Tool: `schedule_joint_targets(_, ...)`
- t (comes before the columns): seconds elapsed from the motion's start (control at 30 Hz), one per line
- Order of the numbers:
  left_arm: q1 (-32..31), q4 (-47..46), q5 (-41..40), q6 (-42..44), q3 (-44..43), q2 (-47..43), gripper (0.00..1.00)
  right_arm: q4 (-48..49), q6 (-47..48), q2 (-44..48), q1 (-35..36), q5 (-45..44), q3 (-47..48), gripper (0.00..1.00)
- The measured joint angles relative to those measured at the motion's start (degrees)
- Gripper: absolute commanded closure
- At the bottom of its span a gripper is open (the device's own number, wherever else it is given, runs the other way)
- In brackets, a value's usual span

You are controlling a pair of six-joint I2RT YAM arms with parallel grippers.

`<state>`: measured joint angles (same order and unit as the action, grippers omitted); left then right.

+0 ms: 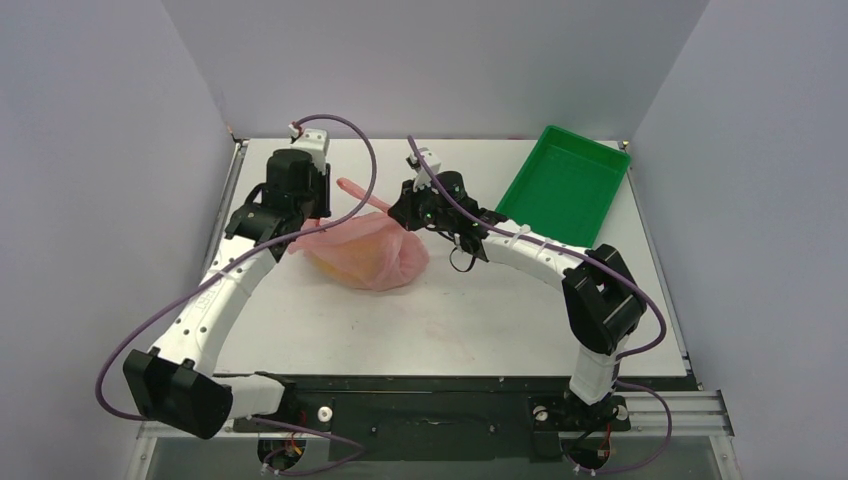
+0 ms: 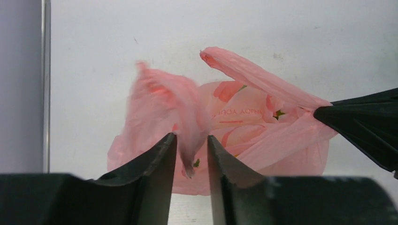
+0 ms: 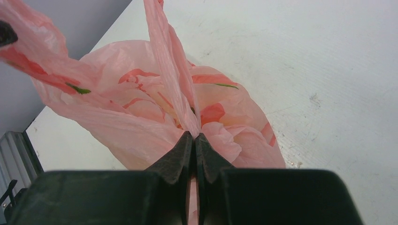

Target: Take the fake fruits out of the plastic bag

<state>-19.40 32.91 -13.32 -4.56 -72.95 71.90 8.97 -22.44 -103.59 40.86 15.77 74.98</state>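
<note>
The pink plastic bag lies crumpled on the white table between my two arms. The fake fruits are hidden inside it. My left gripper is at the bag's left end. In the left wrist view its jaws stand slightly apart, with a blurred flap of the bag hanging loosely between them. My right gripper is at the bag's upper right edge. In the right wrist view it is shut on a loop handle of the bag, which stretches taut away from it.
A rigid green tray stands empty at the back right of the table. The table's left edge and the grey side wall are close to the left gripper. White table surface lies in front of the bag.
</note>
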Motion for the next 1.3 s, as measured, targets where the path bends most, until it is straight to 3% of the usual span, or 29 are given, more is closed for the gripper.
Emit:
schedule_joint_targets(0.03, 0.0, -0.2, -0.4, -1.3, -0.6, 0.7, 0.97, 0.0, 0.3, 0.0, 0.0, 0.0, 0.0, 1.0)
schedule_joint_targets(0.07, 0.4, 0.0, -0.9, -2.7, -1.7, 2.0, 1.0, 0.0, 0.6, 0.0, 0.0, 0.0, 0.0, 1.0)
schedule_joint_targets(0.23, 7.7, 0.2, -1.4, -11.7, -8.2, 8.1, 1.0, -0.8, 3.1, 0.1, 0.1, -0.3, 0.0, 1.0)
schedule_joint_targets(0.47, 26.1, -1.4, 5.6, -28.6, -8.3, 7.6, 1.0, -4.4, 6.2, 2.4, 0.1, -2.3, 2.7, 1.0)
schedule_joint_targets(0.53, 28.4, -3.0, 8.9, -32.8, -7.4, 6.5, 1.0, -7.3, 6.8, 1.7, 0.2, -2.8, 7.6, 1.0)
schedule_joint_targets(0.73, 31.4, -10.3, 19.1, -42.1, -2.3, 2.6, 1.0, -15.3, 7.9, -7.0, -0.3, -3.4, 34.3, 1.0)
schedule_joint_targets(0.83, 32.4, -12.8, 23.0, -44.7, 0.0, 1.8, 1.0, -17.5, 8.0, -8.8, -0.3, -3.5, 39.7, 0.97)
schedule_joint_targets(0.9, 32.5, -14.4, 24.9, -45.8, 2.4, 0.8, 1.0, -18.3, 7.9, -8.5, -0.3, -4.2, 38.8, 0.94)
schedule_joint_targets(1.0, 32.5, -15.9, 27.2, -46.4, 7.2, -2.1, 1.0, -17.5, 6.7, -6.2, -0.3, -6.3, 29.9, 0.84)
schedule_joint_targets(1.13, 32.5, -17.1, 29.5, -46.4, 14.2, -8.4, 1.0, -18.2, 3.5, -3.2, -0.3, -9.6, 15.0, 0.6)
schedule_joint_targets(1.3, 32.5, -17.8, 31.9, -46.2, 22.9, -16.9, 1.0, -20.7, 2.1, -1.2, 0.5, -13.0, 6.8, 0.42)
